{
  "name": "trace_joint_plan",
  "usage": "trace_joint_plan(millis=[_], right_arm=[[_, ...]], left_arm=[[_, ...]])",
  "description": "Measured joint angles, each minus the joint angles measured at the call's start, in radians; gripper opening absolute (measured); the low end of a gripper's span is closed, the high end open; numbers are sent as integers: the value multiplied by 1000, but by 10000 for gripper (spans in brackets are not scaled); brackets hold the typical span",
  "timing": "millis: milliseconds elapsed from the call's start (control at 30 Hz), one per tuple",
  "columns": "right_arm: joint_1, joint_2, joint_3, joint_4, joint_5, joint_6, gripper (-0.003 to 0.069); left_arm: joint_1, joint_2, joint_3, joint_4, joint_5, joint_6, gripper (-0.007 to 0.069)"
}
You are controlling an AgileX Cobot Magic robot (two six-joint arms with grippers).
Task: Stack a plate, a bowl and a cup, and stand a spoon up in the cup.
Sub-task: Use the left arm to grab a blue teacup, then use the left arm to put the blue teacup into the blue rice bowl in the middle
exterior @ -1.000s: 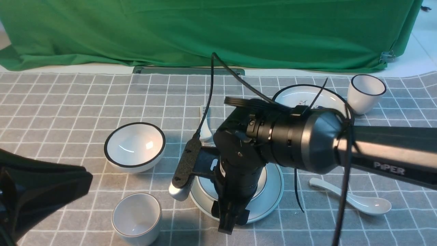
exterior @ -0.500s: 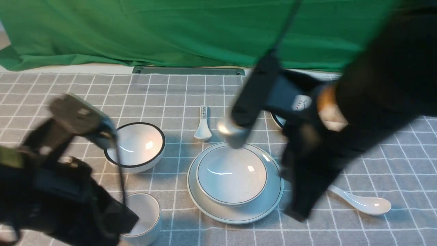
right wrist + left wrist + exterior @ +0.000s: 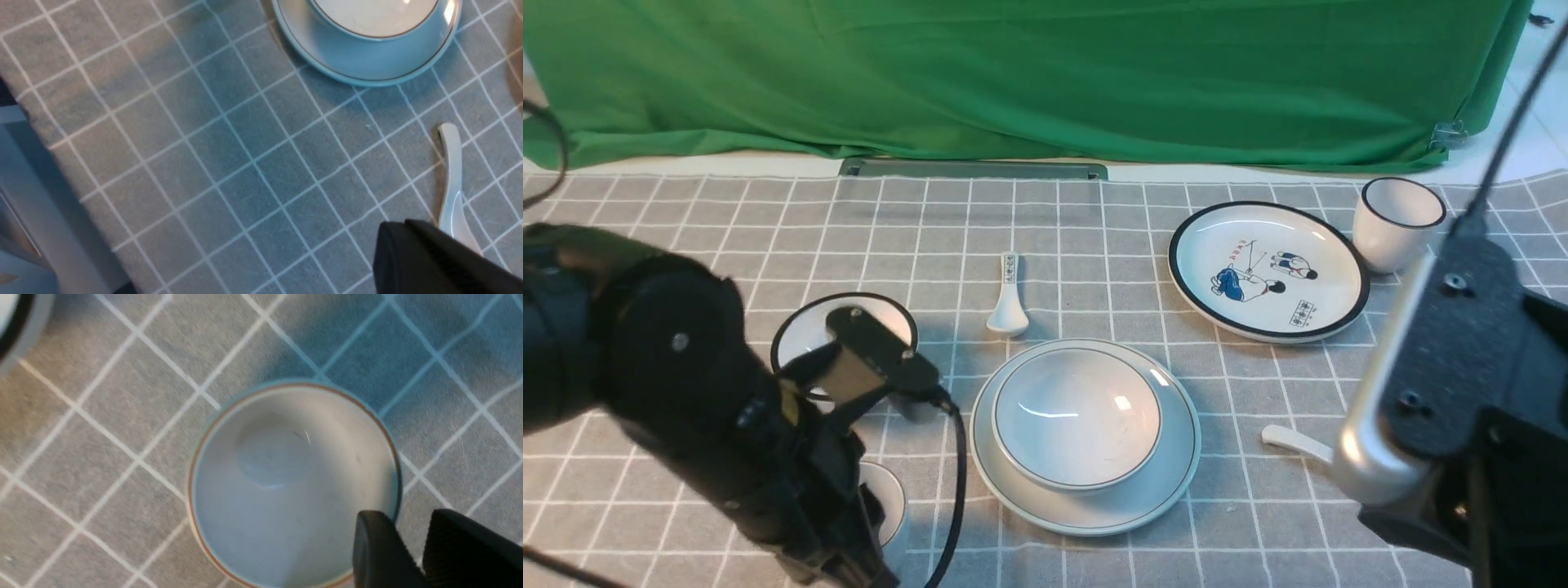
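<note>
Green backdrop cloth [image 3: 1045, 73] hangs behind a table spread with a grey checked tablecloth [image 3: 1094, 229]. Largest of the task's pieces, the plain white plate [image 3: 1180, 467] lies at the centre with the pale bowl [image 3: 1078, 416] already seated in it. The step in hand therefore looks to be fetching the short white cup [image 3: 294, 482]. It stands on the tablecloth to the plate's left, mostly hidden under the left arm [image 3: 686, 392] in the front view. The left gripper [image 3: 408, 518] hangs at its rim with the jaws a narrow gap apart, one finger over the inside and the other outside; as far as I can judge it is not clamped. The next move likely calls for closing on the wall, lifting, and setting the cup upright in the bowl. The white ceramic soup spoon [image 3: 451, 192] lies flat to the plate's right, just beside the right gripper [image 3: 412, 249], whose jaws I cannot make out.
</note>
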Motion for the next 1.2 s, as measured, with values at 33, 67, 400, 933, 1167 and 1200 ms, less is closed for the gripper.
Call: trace_joint_plan(millis=[33,67,400,933,1167,1200], right_arm=[[0,-4,3,0,0,0,35],[0,-7,5,0,0,0,35],[0,-8,6,0,-2,0,54],[0,-10,7,-5,-2,-2,69],[0,-75,8,-99,47,99,69],[0,-93,8,-117,60,122,69]], left_arm=[[0,0,-14,6,-5,0,222],[0,0,-30,15,-17,0,264],[0,92,-48,63,-35,11,423],[0,257,-75,53,1,22,50],[-26,180,-329,13,211,22,33],[-37,185,-392,7,225,23,33]])
